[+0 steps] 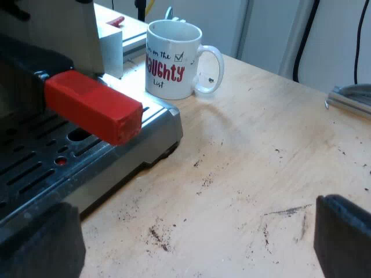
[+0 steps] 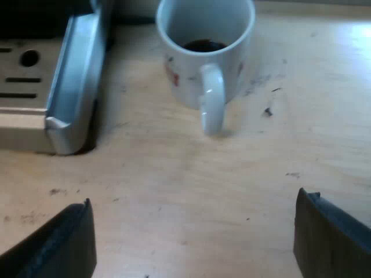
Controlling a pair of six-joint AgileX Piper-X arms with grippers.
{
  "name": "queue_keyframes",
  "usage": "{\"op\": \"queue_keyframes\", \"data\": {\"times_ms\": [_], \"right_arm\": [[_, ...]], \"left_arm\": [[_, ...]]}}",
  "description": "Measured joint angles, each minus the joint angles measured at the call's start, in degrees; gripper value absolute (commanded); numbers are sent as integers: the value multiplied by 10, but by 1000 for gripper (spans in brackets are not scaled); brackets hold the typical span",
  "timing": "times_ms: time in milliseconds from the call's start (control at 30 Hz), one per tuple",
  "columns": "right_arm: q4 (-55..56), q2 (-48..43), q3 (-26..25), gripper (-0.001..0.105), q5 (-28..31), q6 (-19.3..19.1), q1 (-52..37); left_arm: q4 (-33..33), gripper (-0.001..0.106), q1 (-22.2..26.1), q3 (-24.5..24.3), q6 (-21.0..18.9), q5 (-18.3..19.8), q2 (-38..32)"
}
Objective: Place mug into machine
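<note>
The mug (image 1: pixel 173 61) stands upright on the wooden surface (image 1: pixel 261 156), just beside a corner of the drip tray (image 1: pixel 52 165) of the espresso machine (image 1: pixel 58 29), not on the tray. It is white w/ red lettering and has dark liquid inside. Its grip faces the right hand (image 2: pixel 194 231), which is spread wide and holds nothing. The left hand (image 1: pixel 191 237) is also wide and empty, near the tray's front edge. The holder's red end (image 1: pixel 93 107) sticks out over the tray. Dark crumbs (image 1: pixel 157 237) lie on the surface.
</note>
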Motion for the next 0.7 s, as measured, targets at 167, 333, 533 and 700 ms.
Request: {"op": "queue_keyframes", "data": {"times_ms": [167,333,533,700], "right_arm": [[-101,34,47,71,9,0,0],[-210,80,113,71,8,0,0],[-345,143,178,71,29,0,0],[-496,223,228,71,54,0,0]], "left_arm": [[-5,82,0,0,0,0,0],[-10,82,0,0,0,1,0],[-12,82,0,0,0,0,0],[-12,82,0,0,0,0,0]]}}
